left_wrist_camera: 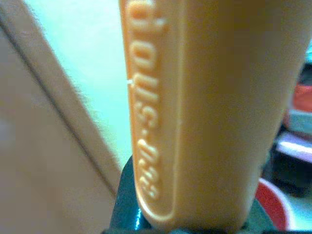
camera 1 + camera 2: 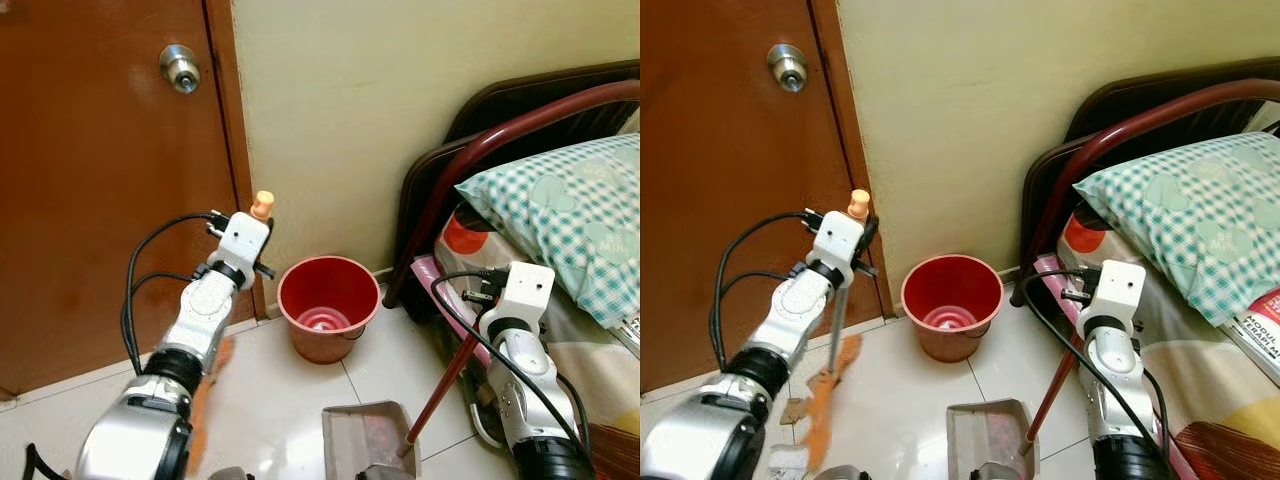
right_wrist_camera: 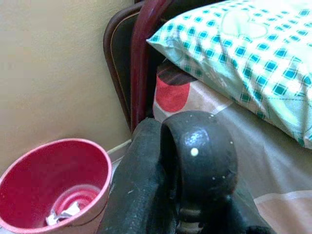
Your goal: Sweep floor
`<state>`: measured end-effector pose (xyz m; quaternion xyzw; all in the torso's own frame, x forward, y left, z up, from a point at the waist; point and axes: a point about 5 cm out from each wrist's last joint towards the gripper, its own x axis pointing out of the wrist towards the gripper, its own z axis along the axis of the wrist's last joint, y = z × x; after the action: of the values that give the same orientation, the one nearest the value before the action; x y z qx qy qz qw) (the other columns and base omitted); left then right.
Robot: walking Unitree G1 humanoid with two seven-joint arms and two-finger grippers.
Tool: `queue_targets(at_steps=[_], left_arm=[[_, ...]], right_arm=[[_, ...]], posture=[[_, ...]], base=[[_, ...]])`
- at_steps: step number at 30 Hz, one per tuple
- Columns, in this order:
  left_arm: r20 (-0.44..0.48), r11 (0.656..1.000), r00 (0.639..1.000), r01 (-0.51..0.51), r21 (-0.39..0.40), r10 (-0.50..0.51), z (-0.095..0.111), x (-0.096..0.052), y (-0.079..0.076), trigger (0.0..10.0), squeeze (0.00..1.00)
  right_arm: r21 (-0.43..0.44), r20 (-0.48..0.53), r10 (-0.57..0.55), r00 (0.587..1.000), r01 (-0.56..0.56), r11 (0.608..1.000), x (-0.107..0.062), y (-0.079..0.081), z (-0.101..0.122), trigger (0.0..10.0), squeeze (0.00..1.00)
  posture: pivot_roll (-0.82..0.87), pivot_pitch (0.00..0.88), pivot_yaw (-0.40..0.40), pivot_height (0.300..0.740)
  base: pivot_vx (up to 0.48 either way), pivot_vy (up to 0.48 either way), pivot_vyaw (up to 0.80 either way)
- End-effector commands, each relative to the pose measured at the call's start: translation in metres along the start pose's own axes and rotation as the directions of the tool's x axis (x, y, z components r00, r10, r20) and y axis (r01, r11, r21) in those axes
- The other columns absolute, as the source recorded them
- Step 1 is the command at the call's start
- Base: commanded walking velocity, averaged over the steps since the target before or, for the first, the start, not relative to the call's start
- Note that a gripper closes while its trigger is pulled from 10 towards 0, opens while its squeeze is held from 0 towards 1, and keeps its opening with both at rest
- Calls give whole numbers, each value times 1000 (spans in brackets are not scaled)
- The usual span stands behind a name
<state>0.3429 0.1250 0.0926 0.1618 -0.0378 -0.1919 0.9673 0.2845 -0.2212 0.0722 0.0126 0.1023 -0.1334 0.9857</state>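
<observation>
Two end effectors: left (image 2: 862, 232) grips broom (image 2: 830, 385), right (image 3: 165, 165) grips dustpan (image 2: 368, 438).

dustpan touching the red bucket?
Apart. In the left eye view, bare white floor tile shows between the dustpan and the red bucket; the right eye view shows the same gap.

Home bedroom, bed (image 2: 600, 330) with checked pillow (image 2: 565, 215), wooden door (image 2: 100, 180), tiled floor (image 2: 280, 400)
</observation>
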Motion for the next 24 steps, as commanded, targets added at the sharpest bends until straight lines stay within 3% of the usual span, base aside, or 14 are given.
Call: queue_targets(at_steps=[1,2,7,16,24], left_arm=[[11,999,1000,25,-30,-25,1,0,-8,10000,0],[13,997,999,49,-55,-48,-2,-3,-18,10000,0],[25,992,996,92,-90,-90,-4,-8,-32,10000,0],[81,973,991,122,-198,-108,11,-11,-39,10000,0],[138,943,980,174,-283,-140,31,-27,-51,10000,0]], right_arm=[[10,28,5,1000,-5,1000,4,3,9,10000,0],[11,34,4,999,-4,1000,7,3,11,10000,0],[17,47,-7,999,6,1000,13,2,16,10000,0],[24,72,-22,997,21,999,21,2,24,10000,0],[35,106,-31,994,28,999,32,7,33,10000,0]], posture=[[-119,86,-32,740],[-109,84,-31,740],[-85,79,-26,740],[-73,70,-18,740],[-42,66,-11,740]], base=[[0,0,0],[0,0,0],[0,0,0],[0,0,0],[0,0,0]])
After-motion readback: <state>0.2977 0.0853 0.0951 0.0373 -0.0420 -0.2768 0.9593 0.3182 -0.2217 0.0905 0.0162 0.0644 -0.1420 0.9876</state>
